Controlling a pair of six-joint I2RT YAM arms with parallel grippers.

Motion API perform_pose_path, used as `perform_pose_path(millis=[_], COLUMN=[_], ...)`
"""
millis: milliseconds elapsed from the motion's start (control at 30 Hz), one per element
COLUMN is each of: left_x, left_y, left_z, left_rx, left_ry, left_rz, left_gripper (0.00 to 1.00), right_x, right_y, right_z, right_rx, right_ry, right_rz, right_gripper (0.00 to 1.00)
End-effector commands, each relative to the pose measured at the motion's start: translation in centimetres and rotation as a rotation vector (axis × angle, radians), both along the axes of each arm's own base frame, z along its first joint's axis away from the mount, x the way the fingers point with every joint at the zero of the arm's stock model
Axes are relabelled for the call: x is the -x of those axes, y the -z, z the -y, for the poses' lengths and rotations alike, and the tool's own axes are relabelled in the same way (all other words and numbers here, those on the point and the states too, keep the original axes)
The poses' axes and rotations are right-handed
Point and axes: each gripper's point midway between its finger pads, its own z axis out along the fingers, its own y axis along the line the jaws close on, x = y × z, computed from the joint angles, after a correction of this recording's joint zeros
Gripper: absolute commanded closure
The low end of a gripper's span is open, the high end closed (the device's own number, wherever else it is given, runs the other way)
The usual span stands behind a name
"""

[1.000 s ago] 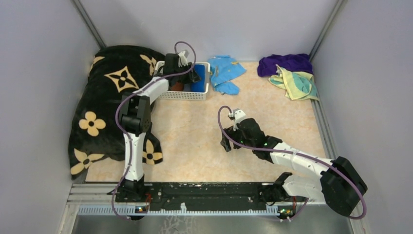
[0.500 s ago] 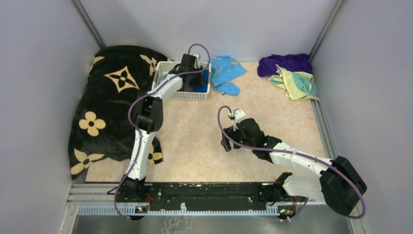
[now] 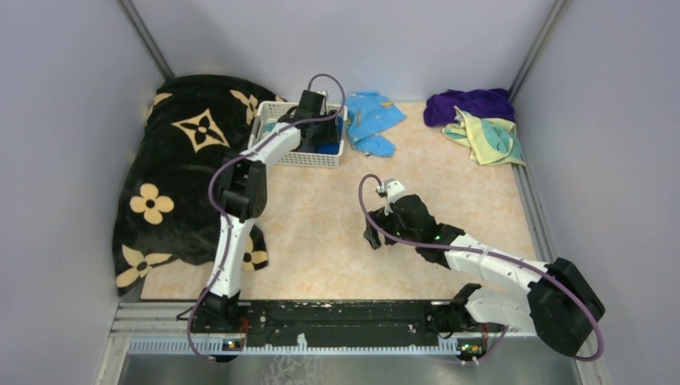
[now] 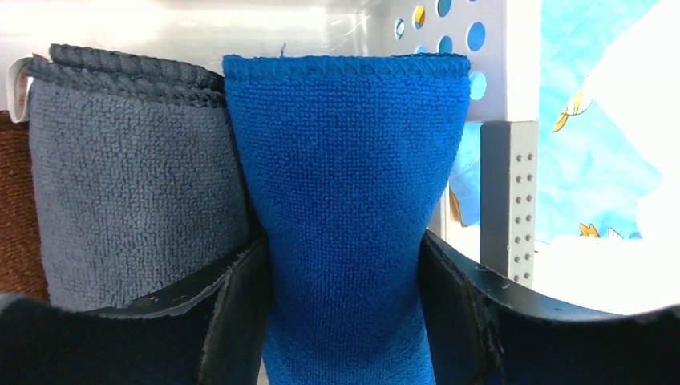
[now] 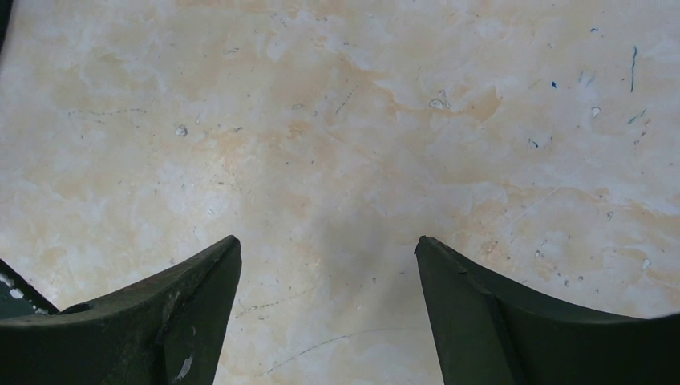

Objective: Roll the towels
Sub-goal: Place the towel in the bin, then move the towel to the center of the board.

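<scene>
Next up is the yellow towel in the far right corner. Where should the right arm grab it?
Probably its near edge, coming from above: the yellow towel lies crumpled on the table with that edge free, while its far side lies against the purple towel.

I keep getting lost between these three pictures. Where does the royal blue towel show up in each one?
Top external: the royal blue towel is in the white basket, far side, left of centre.
Left wrist: it fills the middle, between the fingers of the left gripper.
Right wrist: not in it; only the table shows.
Shared landmark: the white basket, whose perforated wall shows at upper right in the left wrist view.
</scene>
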Motion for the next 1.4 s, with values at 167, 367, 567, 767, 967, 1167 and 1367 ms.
perform_pose_path(millis=[167, 367, 567, 767, 967, 1167, 1367], left_x=[2.0, 3.4, 7.2, 13.1, 18.9, 23.0, 24.6], left_y=[-3.8, -6.9, -12.4, -14.6, -15.0, -15.3, -14.4], left_z=[0.5, 0.6, 0.3, -3.1, -7.9, -10.6, -11.9], left_rx=[0.050, 0.081, 0.140, 0.143, 0.067, 0.052, 0.023], left_ry=[-0.024, -0.009, -0.009, -0.054, -0.117, -0.098, -0.078], left_rz=[-0.012, 0.011, 0.046, 0.079, 0.104, 0.191, 0.246], left_gripper=[0.26, 0.25, 0.22, 0.20, 0.17, 0.15, 0.15], right_x=[-2.6, -5.6, -12.5, -19.6, -24.8, -29.2, -31.9], right_y=[-5.8, -9.3, -11.2, -10.5, -9.8, -4.4, -0.2], right_z=[0.5, 2.4, 7.3, 14.9, 22.7, 28.9, 33.1], right_rx=[-0.029, 0.038, 0.061, 0.135, 0.269, 0.360, 0.354], right_ry=[0.069, 0.190, 0.466, 0.745, 0.915, 0.996, 0.999], right_rz=[0.163, 0.253, 0.274, 0.284, 0.319, 0.207, 0.079], right_gripper=[0.18, 0.13, 0.12, 0.12, 0.13, 0.14, 0.18])
